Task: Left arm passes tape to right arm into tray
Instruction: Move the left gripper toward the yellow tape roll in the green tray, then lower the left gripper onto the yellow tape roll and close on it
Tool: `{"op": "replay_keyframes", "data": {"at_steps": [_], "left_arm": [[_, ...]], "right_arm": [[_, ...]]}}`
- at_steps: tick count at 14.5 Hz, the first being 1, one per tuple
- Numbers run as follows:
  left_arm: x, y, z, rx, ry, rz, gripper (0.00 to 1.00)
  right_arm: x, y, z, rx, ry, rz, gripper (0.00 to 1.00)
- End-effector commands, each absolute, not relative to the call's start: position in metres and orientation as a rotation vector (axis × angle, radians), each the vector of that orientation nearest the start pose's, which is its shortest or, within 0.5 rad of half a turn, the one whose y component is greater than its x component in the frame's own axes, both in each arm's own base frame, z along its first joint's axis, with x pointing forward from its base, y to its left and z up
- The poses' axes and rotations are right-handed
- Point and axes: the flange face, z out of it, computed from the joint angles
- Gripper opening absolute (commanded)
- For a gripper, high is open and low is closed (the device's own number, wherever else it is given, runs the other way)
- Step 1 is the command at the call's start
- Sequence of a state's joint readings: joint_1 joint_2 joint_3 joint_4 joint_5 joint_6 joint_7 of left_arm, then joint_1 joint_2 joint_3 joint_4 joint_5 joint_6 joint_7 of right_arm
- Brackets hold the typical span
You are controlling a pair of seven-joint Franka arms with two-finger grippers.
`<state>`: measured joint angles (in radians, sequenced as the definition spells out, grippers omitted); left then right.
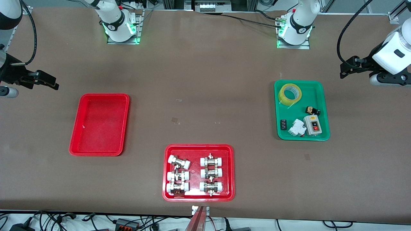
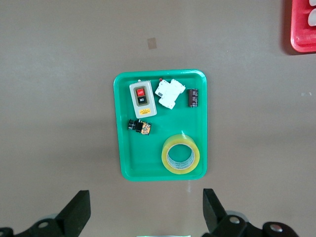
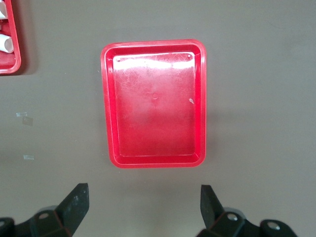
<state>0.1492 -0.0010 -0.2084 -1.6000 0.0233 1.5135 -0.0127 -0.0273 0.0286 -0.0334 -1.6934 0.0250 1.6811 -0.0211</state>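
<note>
Tape (image 1: 290,93) lies flat in green tray (image 1: 322,106) near the tabletop's left-arm end: light, stiff, slick; pinch wall through core. Left gripper (image 2: 147,210) and right gripper (image 3: 143,206) fingers wide open, empty.

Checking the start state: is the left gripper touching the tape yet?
Apart. The left wrist view shows the open left gripper over bare table, with the tape lying in the green tray.

You are looking at a robotics lab bench: two bolted-down arm bases (image 1: 120,27) on a brown-covered table (image 1: 205,80), aluminium framing, cables, and sorting trays of metal fittings (image 1: 210,175) and electrical parts (image 1: 313,125).
</note>
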Motion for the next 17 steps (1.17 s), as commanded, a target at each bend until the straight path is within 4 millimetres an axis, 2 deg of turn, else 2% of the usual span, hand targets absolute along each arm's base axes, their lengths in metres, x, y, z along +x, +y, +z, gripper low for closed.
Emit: {"op": "replay_keyframes", "data": {"at_steps": [1,2,5,8,10,11,12,14,17], "left_arm": [[0.553,-0.027,0.600,-3.131,0.077,0.165,1.00],[0.554,-0.029,0.598,-3.131,0.082,0.172,1.00],[0.566,-0.026,0.565,-3.135,0.086,0.270,1.00],[0.576,-0.013,0.519,-3.129,0.069,0.420,1.00],[0.585,-0.001,0.452,-3.129,0.059,0.589,1.00],[0.597,-0.008,0.409,-3.134,0.078,0.635,1.00],[0.596,-0.010,0.380,-3.129,0.084,0.686,1.00],[0.587,-0.013,0.354,-3.118,0.089,0.719,1.00],[0.564,-0.010,0.291,-3.126,0.071,0.707,1.00]], "right_arm": [[0.560,-0.031,0.567,-3.118,0.023,0.060,1.00],[0.561,-0.031,0.566,-3.118,0.009,0.063,1.00],[0.563,-0.030,0.568,-3.117,0.007,0.048,1.00],[0.568,-0.031,0.571,-3.118,0.004,0.043,1.00],[0.568,-0.031,0.569,-3.118,0.006,0.048,1.00],[0.569,-0.031,0.568,-3.118,0.009,0.053,1.00],[0.570,-0.031,0.566,-3.118,0.009,0.055,1.00],[0.571,-0.033,0.565,-3.120,0.014,0.051,1.00],[0.572,-0.033,0.564,-3.120,0.014,0.051,1.00]]}}
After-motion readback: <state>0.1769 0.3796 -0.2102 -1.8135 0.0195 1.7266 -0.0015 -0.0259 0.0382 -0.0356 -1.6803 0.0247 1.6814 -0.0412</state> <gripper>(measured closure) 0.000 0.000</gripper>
